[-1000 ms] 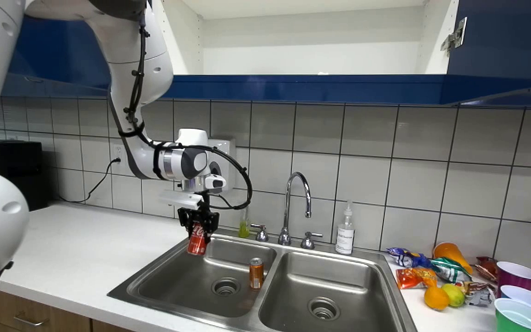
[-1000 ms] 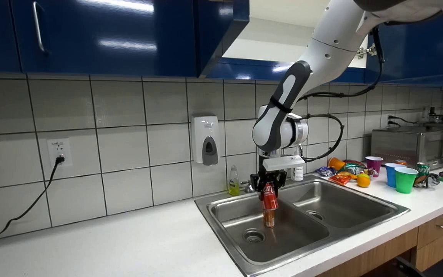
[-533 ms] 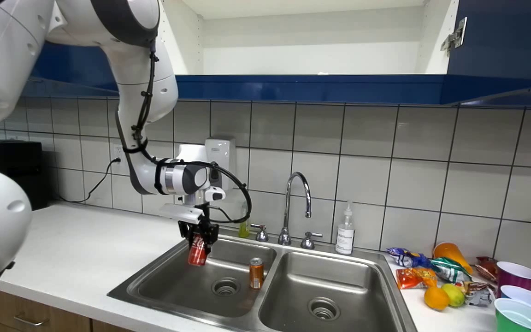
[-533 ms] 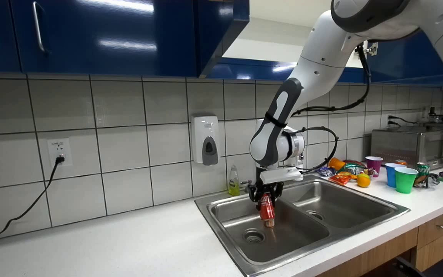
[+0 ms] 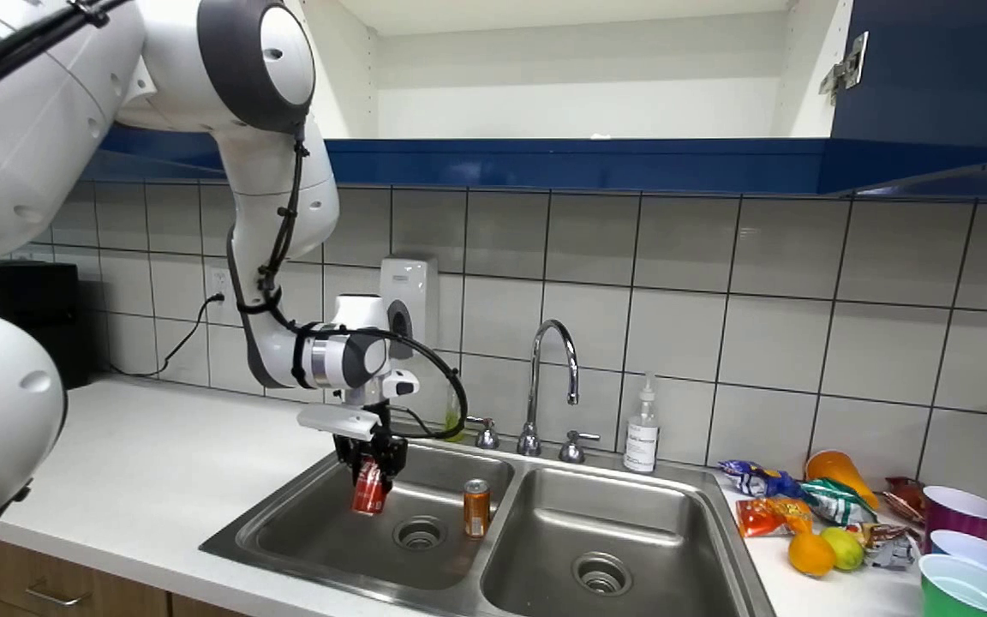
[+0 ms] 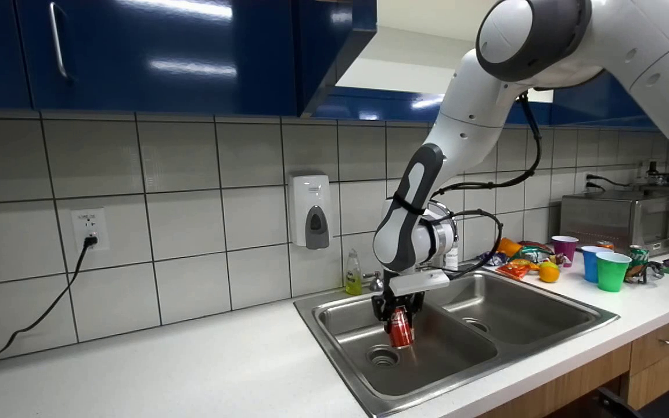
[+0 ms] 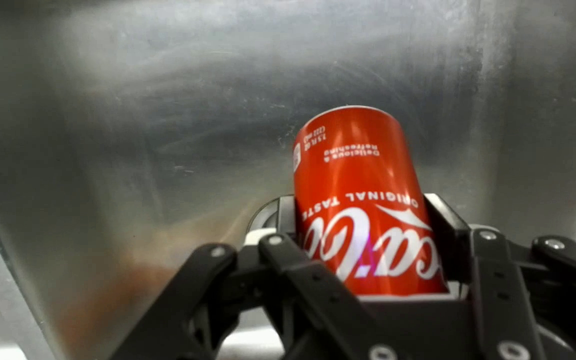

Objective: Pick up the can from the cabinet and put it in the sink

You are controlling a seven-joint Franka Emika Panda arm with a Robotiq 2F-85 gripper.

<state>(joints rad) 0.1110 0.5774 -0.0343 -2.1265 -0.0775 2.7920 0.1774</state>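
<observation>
A red Coca-Cola can (image 5: 369, 495) is in my gripper (image 5: 371, 470), tilted, over or inside the left basin of the steel sink (image 5: 241, 540). The can (image 6: 400, 330) also shows in an exterior view with the gripper (image 6: 399, 310) around its upper part. In the wrist view the fingers (image 7: 363, 215) press on both sides of the can (image 7: 355, 160). The can's low end points at the basin. I cannot tell whether it touches the basin floor. The cabinet (image 5: 579, 77) above stands open.
An orange can (image 5: 476, 508) stands upright in the same basin, right of the held can. The faucet (image 5: 536, 386), a soap bottle (image 5: 642, 437) and a green bottle (image 6: 353, 276) line the back. Fruit, snack bags and cups (image 6: 612, 271) lie right of the sink.
My gripper has moved down with the red can, lowering it toward the basin. The arm has come down with it. The orange can has not moved.
</observation>
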